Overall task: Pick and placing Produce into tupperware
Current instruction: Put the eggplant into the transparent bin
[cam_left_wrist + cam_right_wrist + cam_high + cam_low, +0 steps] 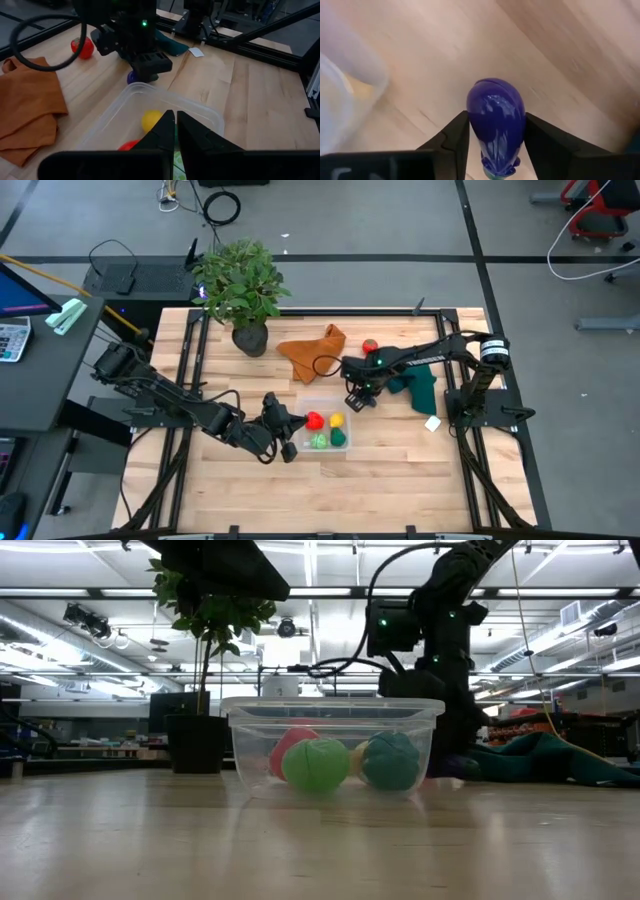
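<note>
The wooden worktop (400, 480) fills most of the high view, with a leafy potted plant (240, 285) standing at its far edge. Just beside the plant's pot lies a crumpled orange cloth (312, 352), and a dark green cloth (418, 388) lies under the right arm's reach. Near the middle of the worktop sits the clear plastic box (325, 430), roughly square with low walls. Four pieces of toy produce lie inside it: a red piece (314, 420), a yellow piece (337, 421), a light green piece (319, 441) and a darker green piece (339, 438); from table height the two green ones show at the front wall of the box. A second red piece (370, 347) lies on the worktop between the orange cloth and the right arm, well apart from the box. The left hand (287, 420) sits at the box's left edge, its two dark fingers pressed together with nothing between them, the tips hanging over the box's interior. The right hand (360, 398) is down at the worktop just beside the box's far right corner, and its fingers (455, 137) flank a purple piece (496, 120), touching or nearly touching both its sides.
</note>
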Controlling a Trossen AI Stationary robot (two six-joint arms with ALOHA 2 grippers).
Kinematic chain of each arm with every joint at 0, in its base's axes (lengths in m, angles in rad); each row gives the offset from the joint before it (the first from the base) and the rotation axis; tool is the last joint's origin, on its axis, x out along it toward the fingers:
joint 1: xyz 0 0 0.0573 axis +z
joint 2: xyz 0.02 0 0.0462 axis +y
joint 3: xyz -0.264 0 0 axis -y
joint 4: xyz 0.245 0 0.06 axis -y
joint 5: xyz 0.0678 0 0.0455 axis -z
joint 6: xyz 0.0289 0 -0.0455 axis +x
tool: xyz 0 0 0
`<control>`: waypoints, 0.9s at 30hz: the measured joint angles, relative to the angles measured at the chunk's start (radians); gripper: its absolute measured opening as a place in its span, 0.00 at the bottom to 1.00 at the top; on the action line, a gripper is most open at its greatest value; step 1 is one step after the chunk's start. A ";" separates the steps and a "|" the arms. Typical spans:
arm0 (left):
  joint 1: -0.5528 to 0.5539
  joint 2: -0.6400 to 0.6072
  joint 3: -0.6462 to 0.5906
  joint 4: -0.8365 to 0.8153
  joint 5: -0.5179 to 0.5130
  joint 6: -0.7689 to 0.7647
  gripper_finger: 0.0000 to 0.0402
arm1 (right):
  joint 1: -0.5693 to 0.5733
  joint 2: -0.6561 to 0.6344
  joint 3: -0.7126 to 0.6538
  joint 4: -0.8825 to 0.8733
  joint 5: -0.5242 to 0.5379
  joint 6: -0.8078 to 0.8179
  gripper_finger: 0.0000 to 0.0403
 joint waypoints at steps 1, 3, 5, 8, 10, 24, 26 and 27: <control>0.000 0.000 0.000 0.000 0.000 0.000 0.07 | 0.000 0.000 0.008 -0.004 0.000 -0.001 0.33; 0.000 0.000 0.000 0.000 0.000 0.000 0.07 | 0.000 0.000 0.032 -0.015 0.000 -0.008 0.33; 0.000 0.000 0.000 0.000 0.000 0.000 0.05 | 0.000 0.000 0.064 -0.024 0.000 -0.016 0.34; 0.000 0.000 0.000 0.000 0.000 0.000 0.03 | 0.000 0.000 0.118 -0.068 0.000 -0.036 0.34; 0.000 0.000 0.000 0.000 0.000 0.000 0.02 | 0.000 -0.001 0.166 -0.101 0.003 -0.062 0.34; 0.000 0.001 0.000 -0.001 0.000 0.003 0.07 | 0.067 -0.001 0.412 -0.203 0.030 -0.116 0.33; 0.000 0.001 0.000 -0.001 0.000 0.003 0.06 | 0.093 -0.001 0.414 -0.186 0.030 -0.105 0.34; 0.000 0.001 0.000 -0.001 0.000 0.003 0.05 | 0.107 -0.001 0.414 -0.181 0.028 -0.095 0.34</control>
